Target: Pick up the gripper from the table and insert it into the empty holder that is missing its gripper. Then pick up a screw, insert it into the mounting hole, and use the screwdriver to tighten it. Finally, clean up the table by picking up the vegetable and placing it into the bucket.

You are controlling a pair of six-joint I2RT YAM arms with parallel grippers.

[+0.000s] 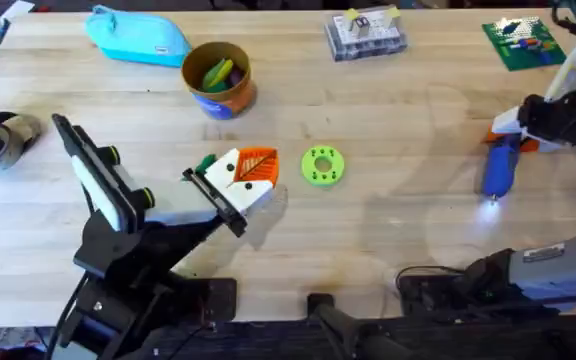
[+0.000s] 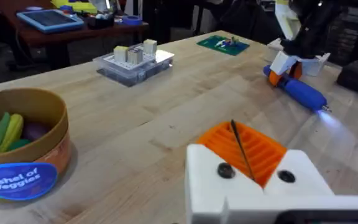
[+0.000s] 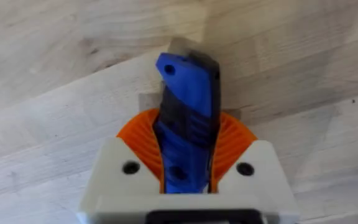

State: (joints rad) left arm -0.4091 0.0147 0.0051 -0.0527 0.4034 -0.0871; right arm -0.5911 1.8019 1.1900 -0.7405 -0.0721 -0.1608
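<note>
From above, I see my right claw shut around the blue screwdriver near the desk's right edge. My left claw sits mid-desk beside a green disc. The bucket stands toward the far edge.

My left wrist view shows orange pads pressed together, holding nothing.

My right wrist view shows the screwdriver squeezed between orange pads.

Blue screwdriver held in right claw; bucket upright.
</note>
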